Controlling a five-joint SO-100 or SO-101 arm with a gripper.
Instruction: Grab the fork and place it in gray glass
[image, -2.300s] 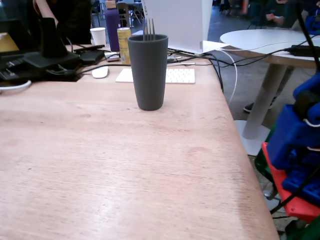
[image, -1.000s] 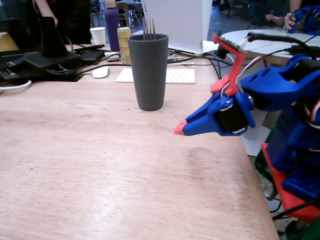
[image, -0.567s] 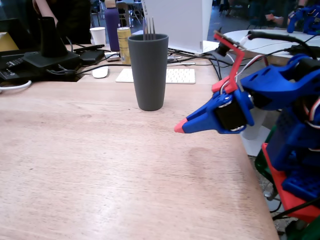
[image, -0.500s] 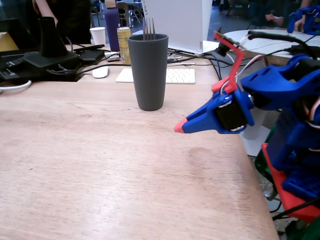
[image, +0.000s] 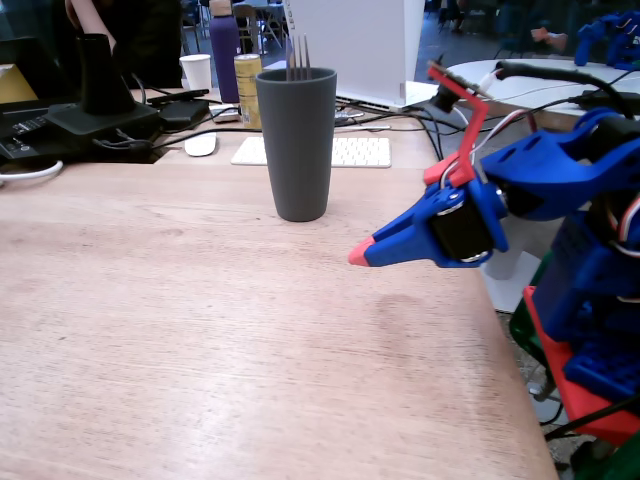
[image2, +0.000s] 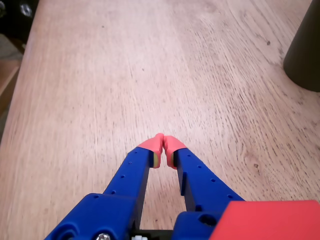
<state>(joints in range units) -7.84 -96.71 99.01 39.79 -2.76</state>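
The gray glass (image: 297, 142) stands upright on the wooden table in the fixed view, a tall dark tumbler. The fork (image: 298, 60) stands inside it, only its tines showing above the rim. My blue gripper with red tips (image: 360, 255) hangs low over the table to the right of the glass, apart from it, shut and empty. In the wrist view the red fingertips (image2: 162, 144) touch each other over bare wood, and the base of the glass (image2: 305, 60) shows at the upper right edge.
Behind the glass lie a white keyboard (image: 345, 152), a white mouse (image: 200, 144), a yellow can (image: 247, 90), a purple bottle (image: 224, 45), a white paper cup (image: 196, 72) and black gear (image: 95, 105) at the back left. The table's right edge (image: 515, 350) runs beside the arm.
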